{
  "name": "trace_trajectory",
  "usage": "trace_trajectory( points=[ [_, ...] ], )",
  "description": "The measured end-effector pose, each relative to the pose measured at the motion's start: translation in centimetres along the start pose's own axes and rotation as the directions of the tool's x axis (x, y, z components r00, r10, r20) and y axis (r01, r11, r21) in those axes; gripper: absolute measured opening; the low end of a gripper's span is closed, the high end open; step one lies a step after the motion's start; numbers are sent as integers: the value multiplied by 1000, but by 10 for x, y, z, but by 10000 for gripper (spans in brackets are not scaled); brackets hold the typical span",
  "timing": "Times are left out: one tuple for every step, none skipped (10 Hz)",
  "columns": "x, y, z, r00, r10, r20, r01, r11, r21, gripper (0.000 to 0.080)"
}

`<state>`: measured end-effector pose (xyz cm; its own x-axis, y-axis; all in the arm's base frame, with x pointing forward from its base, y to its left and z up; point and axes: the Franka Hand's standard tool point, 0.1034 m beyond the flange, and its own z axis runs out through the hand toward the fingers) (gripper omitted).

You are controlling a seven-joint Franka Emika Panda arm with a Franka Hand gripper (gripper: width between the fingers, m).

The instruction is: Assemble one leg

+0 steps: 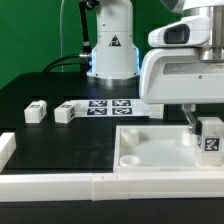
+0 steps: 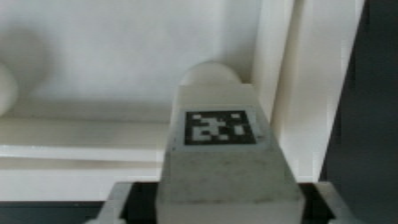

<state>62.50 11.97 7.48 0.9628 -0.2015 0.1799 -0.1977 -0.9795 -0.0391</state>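
My gripper (image 1: 205, 133) is shut on a leg (image 1: 212, 141), a small white block with a black-and-white tag. It holds the leg over the near right corner of the white tray-like part (image 1: 150, 158) on the exterior view's right. In the wrist view the held leg (image 2: 217, 140) fills the middle, tag facing the camera, its tip close to the tray's raised rim (image 2: 270, 60). Two more legs (image 1: 36, 112) (image 1: 66, 113) lie on the black table at the exterior view's left.
The marker board (image 1: 112, 107) lies behind the tray near the robot base (image 1: 110, 45). A white frame rail (image 1: 50, 185) runs along the table's front, with a short piece (image 1: 5, 150) at the left edge.
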Motion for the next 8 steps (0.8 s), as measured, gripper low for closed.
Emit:
trace_trajectory(
  points=[
    [-2, 0, -1, 988, 154, -5, -154, 988, -7, 291],
    [-1, 7, 0, 961, 278, -13, -278, 960, -23, 295],
    [-2, 14, 0, 929, 369, -27, -369, 928, -40, 301],
    [-3, 21, 0, 881, 472, -36, -473, 879, -62, 301],
    [-4, 29, -1, 838, 543, -51, -545, 834, -80, 309],
    [-5, 34, -1, 813, 579, -60, -583, 807, -96, 311],
    [-6, 40, -2, 778, 625, -70, -628, 770, -109, 311],
    [-6, 42, -2, 755, 652, -74, -656, 747, -112, 311]
  ],
)
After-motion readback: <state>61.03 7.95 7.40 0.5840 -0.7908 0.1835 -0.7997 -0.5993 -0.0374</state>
